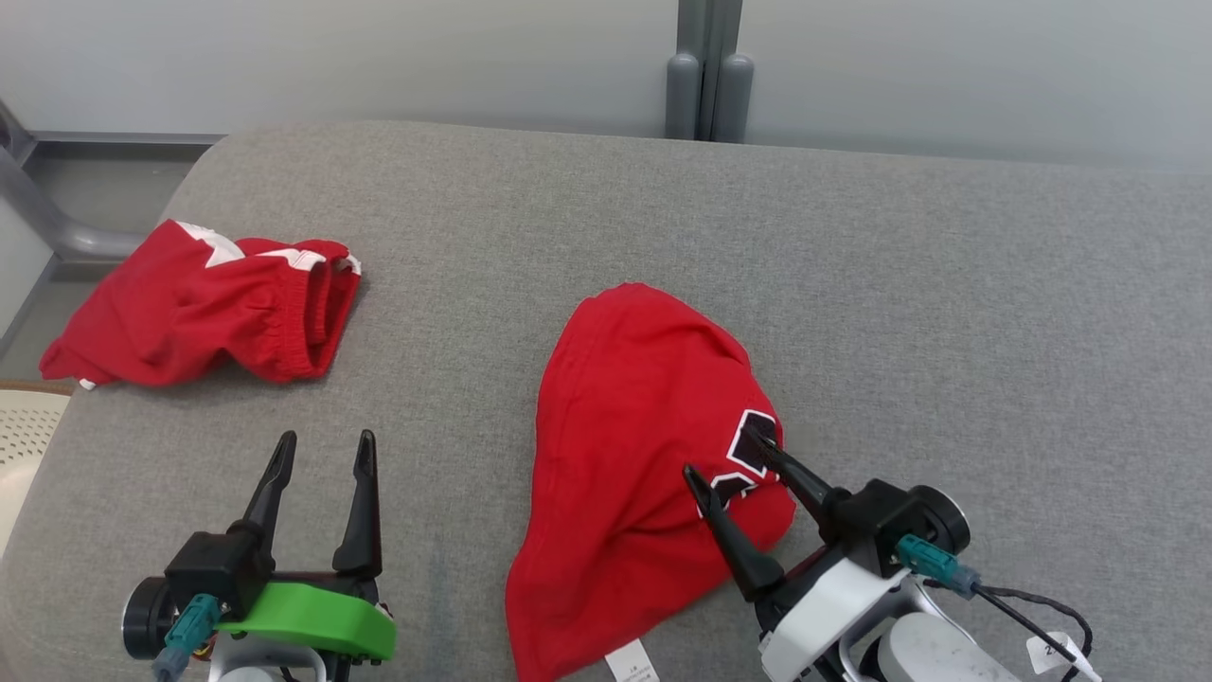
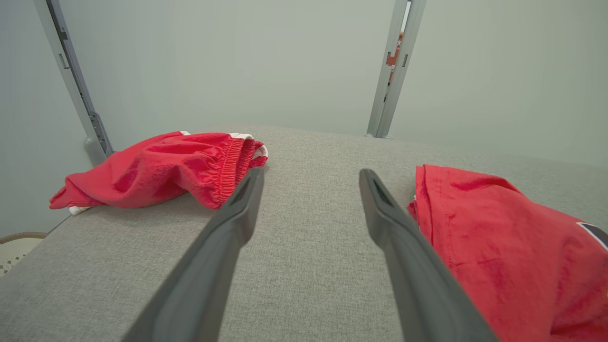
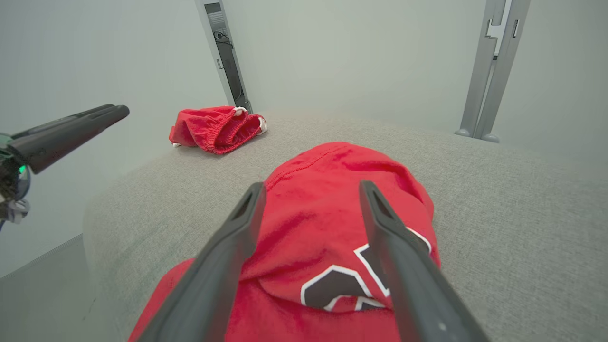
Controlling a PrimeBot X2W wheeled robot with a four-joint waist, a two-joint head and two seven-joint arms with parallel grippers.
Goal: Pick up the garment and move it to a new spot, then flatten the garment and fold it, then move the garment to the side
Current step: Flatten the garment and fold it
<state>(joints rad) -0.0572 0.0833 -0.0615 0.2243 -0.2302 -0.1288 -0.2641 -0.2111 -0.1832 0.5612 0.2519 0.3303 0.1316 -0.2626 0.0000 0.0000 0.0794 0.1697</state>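
Note:
The garment is a red top with a black-and-white print and a white label at its near hem. It lies crumpled on the grey padded surface, right of centre. My right gripper is open just above the garment's printed part, one finger on each side of the print. From the right wrist the gripper straddles the red cloth with nothing clamped. My left gripper stands open over bare grey fabric to the left of the garment. The left wrist view has the gripper beside the garment's edge.
Red shorts with white trim lie bunched at the far left of the surface, near its edge. A grey post stands against the pale wall behind. A cream perforated object sits beyond the left edge.

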